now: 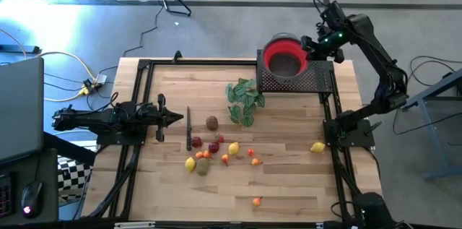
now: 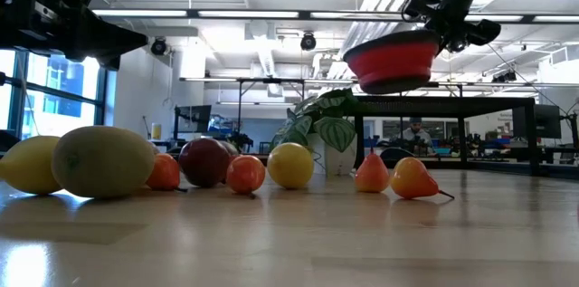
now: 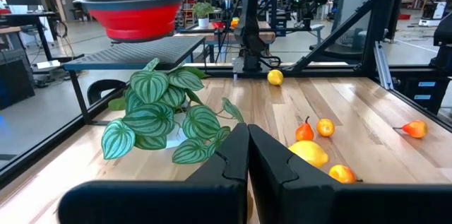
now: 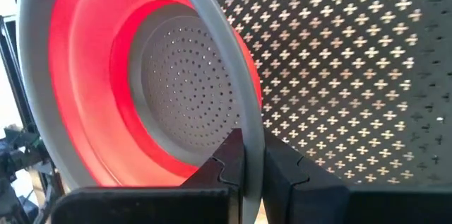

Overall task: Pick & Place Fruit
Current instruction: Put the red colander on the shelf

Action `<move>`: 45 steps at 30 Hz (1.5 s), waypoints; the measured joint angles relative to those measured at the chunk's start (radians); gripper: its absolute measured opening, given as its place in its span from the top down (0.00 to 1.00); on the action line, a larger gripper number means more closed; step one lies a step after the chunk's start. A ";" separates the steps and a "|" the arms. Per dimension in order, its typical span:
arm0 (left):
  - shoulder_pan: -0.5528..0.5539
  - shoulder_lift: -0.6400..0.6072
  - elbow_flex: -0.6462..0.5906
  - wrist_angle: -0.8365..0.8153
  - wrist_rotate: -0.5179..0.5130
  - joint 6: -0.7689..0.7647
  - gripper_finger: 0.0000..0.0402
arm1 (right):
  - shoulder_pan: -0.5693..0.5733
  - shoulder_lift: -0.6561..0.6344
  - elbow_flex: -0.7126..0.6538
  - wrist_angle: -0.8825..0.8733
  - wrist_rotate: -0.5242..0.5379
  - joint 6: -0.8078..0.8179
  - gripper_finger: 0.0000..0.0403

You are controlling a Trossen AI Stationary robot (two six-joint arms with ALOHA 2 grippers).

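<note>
Bowl (image 1: pixel 283 55): red wall, grey rim, grey base dotted with small holes. Shelf (image 1: pixel 315 80): black, cross-shaped perforations. Plant sprig (image 1: pixel 244 100): green leaves striped pale. Fruit (image 1: pixel 215 153): yellow, red, orange, brown-green. Table (image 1: pixel 289 186): pale wood planks.

The desk (image 1: pixel 289 186) is pale wood in planks, smooth with a soft sheen. The fruit (image 2: pixel 101 161) looks like glossy plastic. The red bowl (image 4: pixel 92 97) has a smooth, slightly shiny wall, a grey rim and a perforated grey bottom. The raised shelf (image 4: pixel 353 75) at the desk's far edge is dark perforated metal, matt. The plant sprig (image 3: pixel 159 114) has smooth striped leaves.
</note>
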 joint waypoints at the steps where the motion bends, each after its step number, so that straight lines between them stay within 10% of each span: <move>1: 0.000 0.000 0.000 0.000 0.000 0.000 1.00 | 0.007 0.000 0.000 0.001 0.014 0.001 0.96; 33: 0.000 0.000 0.000 0.000 0.000 0.000 1.00 | 0.016 0.002 0.000 -0.044 0.198 0.028 0.93; 45: 0.000 0.000 0.000 0.000 0.000 0.000 1.00 | 0.030 0.002 0.000 -0.042 0.204 0.019 0.74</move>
